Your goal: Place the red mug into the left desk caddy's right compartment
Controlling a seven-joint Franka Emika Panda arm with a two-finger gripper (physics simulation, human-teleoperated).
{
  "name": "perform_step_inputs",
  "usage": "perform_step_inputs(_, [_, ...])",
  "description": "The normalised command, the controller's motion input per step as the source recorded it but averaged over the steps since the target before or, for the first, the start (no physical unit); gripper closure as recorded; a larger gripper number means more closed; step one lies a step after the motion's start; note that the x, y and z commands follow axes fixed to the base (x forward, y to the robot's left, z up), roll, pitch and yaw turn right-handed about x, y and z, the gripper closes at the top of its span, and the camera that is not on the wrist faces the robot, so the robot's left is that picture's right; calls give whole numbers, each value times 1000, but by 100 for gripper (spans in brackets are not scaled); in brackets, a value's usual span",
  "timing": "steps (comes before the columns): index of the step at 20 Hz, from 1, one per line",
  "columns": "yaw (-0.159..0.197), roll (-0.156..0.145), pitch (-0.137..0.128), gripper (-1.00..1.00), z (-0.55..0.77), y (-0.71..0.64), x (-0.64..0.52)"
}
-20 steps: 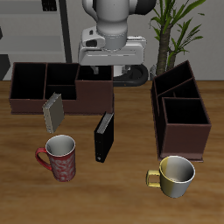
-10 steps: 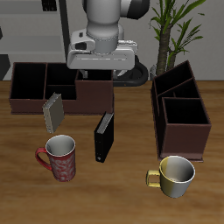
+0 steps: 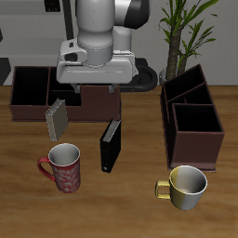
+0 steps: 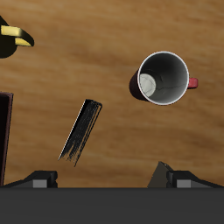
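The red mug (image 3: 62, 168) stands upright on the wooden table near its front edge, with its red handle pointing away from the black book. It also shows in the wrist view, where the red mug (image 4: 164, 77) has a pale inside. My gripper (image 3: 94, 92) hangs open and empty high above the table, farther back than the mug; in the wrist view the gripper (image 4: 103, 179) has both fingers apart. The left desk caddy (image 3: 191, 118) is dark brown and wide. Its right compartment (image 3: 197, 126) is the tall section at its right end.
A wide brown caddy (image 3: 33, 100) stands at the back, partly behind the arm. A grey notebook (image 3: 56, 119) leans in front of it. A black book (image 3: 111, 145) stands beside the red mug. A yellowish-cream mug (image 3: 187, 185) sits before the right desk caddy. A plant (image 3: 182, 28) rises at the back.
The arm has swung sideways over the wide caddy toward the red mug's side and come slightly lower. The objects on the table have not moved.
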Motion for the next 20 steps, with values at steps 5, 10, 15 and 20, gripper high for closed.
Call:
perform_step_inputs(5, [41, 5, -15, -100, 3, -200, 368])
perform_step_inputs(10, [22, -36, -21, -100, -38, -217, 343])
perform_step_inputs(15, [-9, 34, -23, -100, -91, -13, 179])
perform_step_inputs(20, [1, 16, -10, -100, -266, -35, 262])
